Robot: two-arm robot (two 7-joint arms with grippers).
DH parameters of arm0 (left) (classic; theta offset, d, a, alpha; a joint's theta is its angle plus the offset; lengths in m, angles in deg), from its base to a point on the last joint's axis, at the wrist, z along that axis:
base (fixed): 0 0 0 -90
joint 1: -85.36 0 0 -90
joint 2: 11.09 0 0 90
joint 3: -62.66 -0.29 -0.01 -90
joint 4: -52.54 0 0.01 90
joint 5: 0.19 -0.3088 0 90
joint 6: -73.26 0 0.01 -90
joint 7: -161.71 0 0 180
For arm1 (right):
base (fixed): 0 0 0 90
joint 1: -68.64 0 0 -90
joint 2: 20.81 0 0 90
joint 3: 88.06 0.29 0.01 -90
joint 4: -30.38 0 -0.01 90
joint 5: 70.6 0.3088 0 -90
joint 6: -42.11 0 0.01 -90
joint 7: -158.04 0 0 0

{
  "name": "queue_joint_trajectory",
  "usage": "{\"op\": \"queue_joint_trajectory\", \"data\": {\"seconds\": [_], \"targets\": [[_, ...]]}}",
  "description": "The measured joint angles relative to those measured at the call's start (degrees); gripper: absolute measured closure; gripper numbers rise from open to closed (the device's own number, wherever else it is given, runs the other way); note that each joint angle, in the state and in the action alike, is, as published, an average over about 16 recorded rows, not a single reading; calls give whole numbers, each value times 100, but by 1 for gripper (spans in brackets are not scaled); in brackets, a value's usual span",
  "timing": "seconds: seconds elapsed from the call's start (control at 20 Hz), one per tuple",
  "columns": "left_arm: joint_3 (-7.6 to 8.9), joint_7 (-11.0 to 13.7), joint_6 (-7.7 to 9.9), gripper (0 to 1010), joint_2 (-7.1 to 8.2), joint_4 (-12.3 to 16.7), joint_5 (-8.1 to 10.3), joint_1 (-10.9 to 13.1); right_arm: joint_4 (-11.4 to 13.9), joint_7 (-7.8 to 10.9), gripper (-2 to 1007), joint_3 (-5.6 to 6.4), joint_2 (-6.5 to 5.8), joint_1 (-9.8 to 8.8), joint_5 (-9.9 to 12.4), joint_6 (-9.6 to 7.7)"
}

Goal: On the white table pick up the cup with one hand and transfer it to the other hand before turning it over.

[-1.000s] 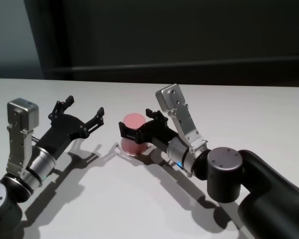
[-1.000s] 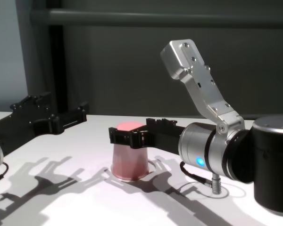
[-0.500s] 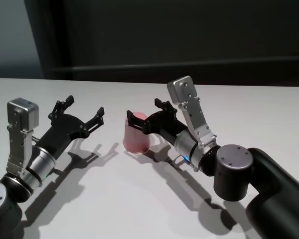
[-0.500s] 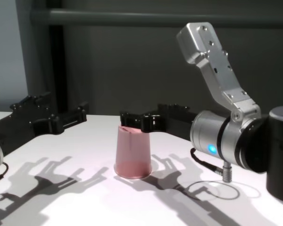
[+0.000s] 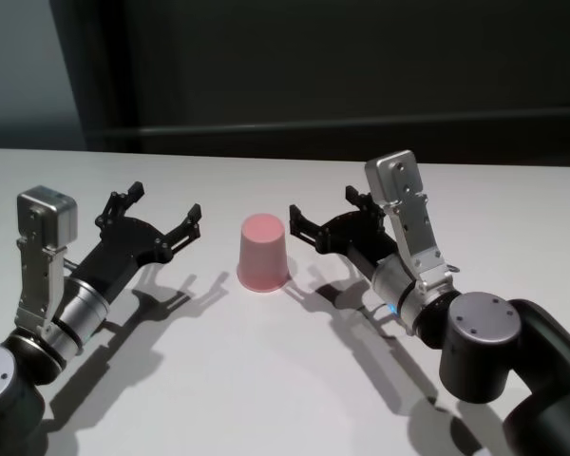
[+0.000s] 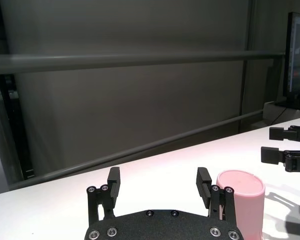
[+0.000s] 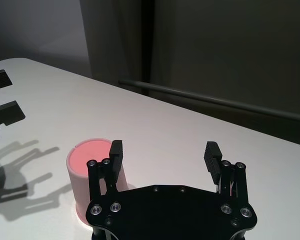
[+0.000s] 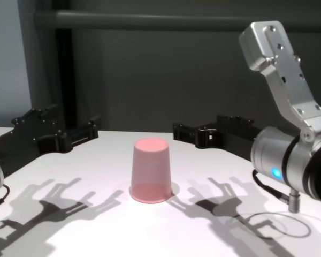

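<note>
Cup standing upside down between two open grippers

Pink cup [image 5: 264, 252] sits on the white table [image 5: 266, 380], wide rim down and narrower base up, roughly midway between the two arms; nothing touches it. Left gripper [image 5: 160, 220] hovers to the cup's left, its black fingers spread wide and holding nothing; a clear gap of table lies between its fingertips and the cup. Right gripper [image 5: 328, 217] hovers to the cup's right, likewise spread wide and empty, near the cup but apart from it (the chest view shows its fingers level with the cup's upper part).

From the left wrist view the cup [image 6: 240, 200] appears just beyond one of that gripper's fingers [image 6: 204, 181], off to the side of the gap and not centred in it; from the right wrist view the cup [image 7: 92, 172] also sits behind one finger [image 7: 115, 152], not between the pair.

Likely trouble, judged from this layout: either gripper advancing straight ahead could strike the cup with a fingertip and push or topple it, since it is light-looking and stands free; the smooth tapered wall could slide out of a squeeze placed too near the narrow top; a handover with both grippers crowding a cup this small risks finger collisions, or a drop if one lets go before the other has a firm hold.
</note>
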Motion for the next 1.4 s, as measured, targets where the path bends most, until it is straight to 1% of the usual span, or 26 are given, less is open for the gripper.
{"op": "queue_joint_trajectory", "data": {"seconds": [0.25, 0.6, 1.0, 1.2, 1.4], "targets": [[0, 0, 0, 9, 0, 0, 0, 0, 264, -260, 5, 185, -84, -280, -138, 7], [0, 0, 0, 9, 0, 0, 0, 0, 581, -511, 5, 415, -180, -658, -315, 115], [0, 0, 0, 9, 0, 0, 0, 0, 887, -688, 5, 643, -248, -1030, -472, 273], [0, 0, 0, 9, 0, 0, 0, 0, 991, -746, 5, 741, -252, -1161, -536, 324], [0, 0, 0, 9, 0, 0, 0, 0, 1058, -787, 5, 827, -231, -1260, -599, 362]]}}
